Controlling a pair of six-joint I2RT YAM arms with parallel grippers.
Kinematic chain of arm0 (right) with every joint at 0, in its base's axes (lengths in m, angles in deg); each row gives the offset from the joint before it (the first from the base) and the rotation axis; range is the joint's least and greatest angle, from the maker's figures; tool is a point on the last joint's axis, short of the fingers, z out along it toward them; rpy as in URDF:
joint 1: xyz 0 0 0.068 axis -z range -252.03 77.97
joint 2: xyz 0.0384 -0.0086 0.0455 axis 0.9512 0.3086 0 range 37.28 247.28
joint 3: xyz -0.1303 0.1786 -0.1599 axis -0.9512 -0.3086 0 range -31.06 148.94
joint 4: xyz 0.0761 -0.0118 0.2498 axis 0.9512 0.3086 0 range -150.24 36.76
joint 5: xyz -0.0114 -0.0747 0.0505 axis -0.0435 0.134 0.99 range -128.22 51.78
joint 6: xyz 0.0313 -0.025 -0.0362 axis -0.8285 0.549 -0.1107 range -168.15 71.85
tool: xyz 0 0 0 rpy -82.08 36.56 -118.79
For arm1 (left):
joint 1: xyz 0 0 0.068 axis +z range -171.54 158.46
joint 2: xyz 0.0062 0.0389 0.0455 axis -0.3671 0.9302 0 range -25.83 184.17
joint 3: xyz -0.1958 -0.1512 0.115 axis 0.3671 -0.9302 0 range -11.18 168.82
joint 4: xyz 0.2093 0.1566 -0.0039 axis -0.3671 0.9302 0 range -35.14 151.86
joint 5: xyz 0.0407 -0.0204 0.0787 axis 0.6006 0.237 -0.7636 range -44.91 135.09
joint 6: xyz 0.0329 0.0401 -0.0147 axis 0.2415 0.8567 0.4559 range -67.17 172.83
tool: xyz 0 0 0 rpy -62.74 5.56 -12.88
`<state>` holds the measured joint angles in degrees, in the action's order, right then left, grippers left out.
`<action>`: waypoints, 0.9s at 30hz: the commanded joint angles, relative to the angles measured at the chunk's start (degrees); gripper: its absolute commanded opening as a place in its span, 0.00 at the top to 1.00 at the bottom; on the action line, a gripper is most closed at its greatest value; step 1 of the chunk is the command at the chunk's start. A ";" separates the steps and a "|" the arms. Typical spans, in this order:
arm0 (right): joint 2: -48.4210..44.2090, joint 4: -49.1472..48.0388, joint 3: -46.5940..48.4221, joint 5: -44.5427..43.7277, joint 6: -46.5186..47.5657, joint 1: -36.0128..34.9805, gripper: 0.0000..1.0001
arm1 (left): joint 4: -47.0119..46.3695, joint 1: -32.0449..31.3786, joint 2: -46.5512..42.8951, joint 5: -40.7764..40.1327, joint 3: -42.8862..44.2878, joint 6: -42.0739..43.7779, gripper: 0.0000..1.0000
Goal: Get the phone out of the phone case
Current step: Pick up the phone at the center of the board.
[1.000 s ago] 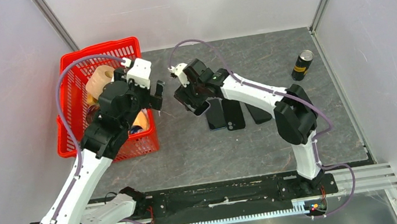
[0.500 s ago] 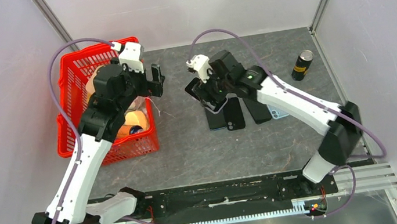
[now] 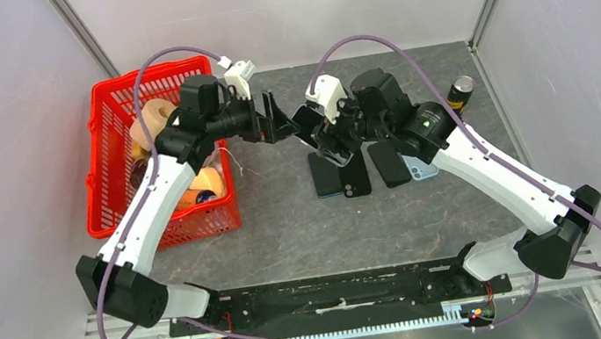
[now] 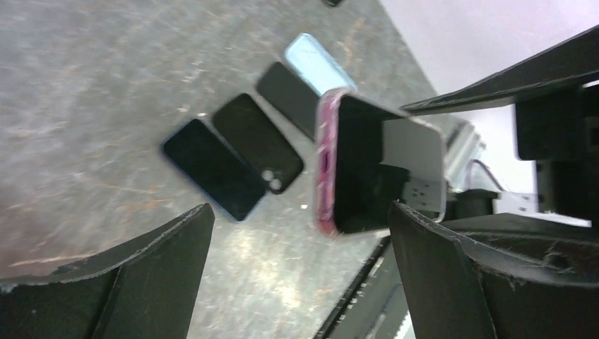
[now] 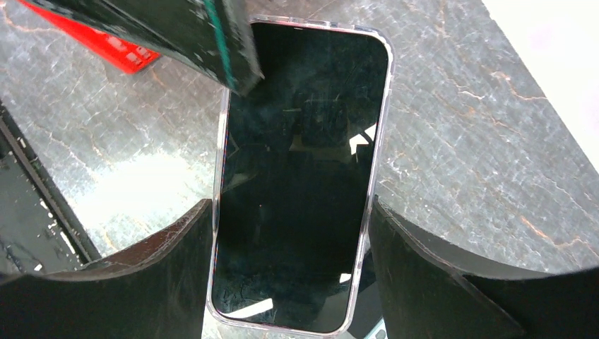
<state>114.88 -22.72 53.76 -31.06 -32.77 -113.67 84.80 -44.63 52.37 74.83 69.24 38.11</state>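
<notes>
The phone [image 5: 300, 183], screen dark, sits in a clear phone case [image 5: 367, 212] whose edge looks pink in the left wrist view [image 4: 323, 169]. My right gripper [image 5: 289, 212] is shut on the case's long sides and holds it above the table [image 3: 286, 216]. In the top view the right gripper [image 3: 326, 135] is at centre back. My left gripper [image 3: 282, 125] faces it from the left, open wide. In the left wrist view, the left gripper [image 4: 300, 212] has the phone [image 4: 360, 169] just ahead, nearer the right finger. One left finger [image 5: 176, 28] overlaps the phone's top corner; contact is unclear.
Several bare phones lie side by side on the table under the held one: dark ones [image 3: 326, 175] [image 3: 355, 175] [image 3: 388, 162] and a light blue one [image 3: 424, 171]. A red basket [image 3: 107, 130] with items stands at the back left. A dark can [image 3: 458, 98] stands at the back right.
The right arm has swung right and raised the cased phone over the row of phones. The left gripper has moved right from the basket toward the phone, staying open.
</notes>
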 commanded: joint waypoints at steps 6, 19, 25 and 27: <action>-1.29 -3.41 -0.26 2.95 1.41 -0.44 1.00 | -9.57 -0.11 2.95 15.49 0.53 -9.70 0.01; -1.45 -3.75 0.60 3.23 1.32 -0.36 1.00 | -21.09 -0.45 7.67 23.98 -4.74 -21.19 0.30; -1.41 -4.16 0.48 3.29 1.24 -0.34 1.00 | -23.52 -1.14 8.88 25.07 -5.27 -23.56 0.56; -1.48 -4.46 0.19 3.14 1.31 -0.36 1.00 | -24.39 -1.19 9.21 25.53 -5.44 -24.35 0.70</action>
<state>114.99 -22.00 52.95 -28.76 -32.03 -113.96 65.17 -45.41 61.17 97.10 63.86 17.52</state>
